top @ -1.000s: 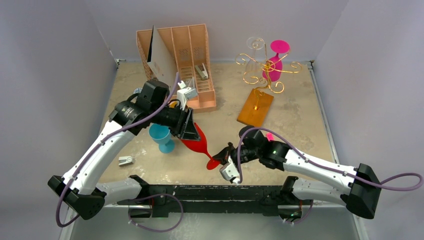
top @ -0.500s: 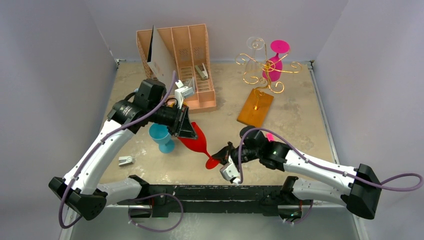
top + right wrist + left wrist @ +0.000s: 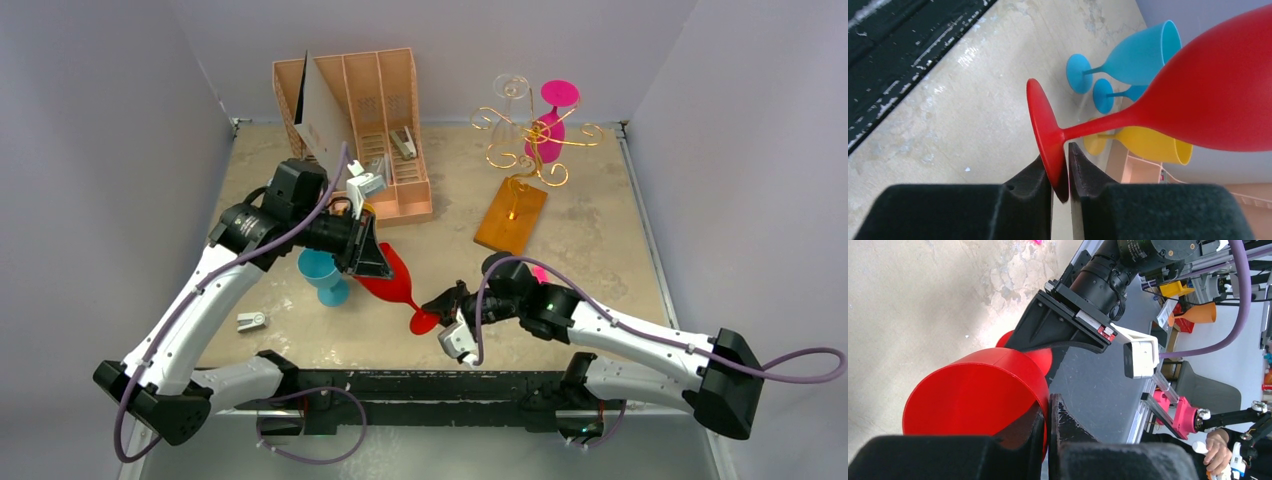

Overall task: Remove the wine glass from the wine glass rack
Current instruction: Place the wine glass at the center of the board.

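A red wine glass (image 3: 396,284) lies tilted in the air between my two arms, above the table's near middle. My left gripper (image 3: 372,262) is shut on the rim of its bowl (image 3: 978,395), one finger inside and one outside. Its foot (image 3: 1045,130) sits between the fingers of my right gripper (image 3: 1068,167), which stand slightly open: the foot leans on one finger, with a thin gap to the other. The wine glass rack (image 3: 530,150) of gold wire stands at the back right on its orange-brown base (image 3: 511,214). A pink glass (image 3: 547,128) and a clear glass (image 3: 510,95) hang on it.
A blue glass (image 3: 322,272) stands just left of the red one, under my left arm. The right wrist view shows two blue glasses (image 3: 1138,55) and a yellow one (image 3: 1148,142). A pink-tan file organiser (image 3: 385,130) fills the back left. A small white part (image 3: 251,321) lies front left.
My left gripper has closed onto the red glass's rim. My right gripper's fingers have eased slightly apart around the foot. The glass has shifted a little.
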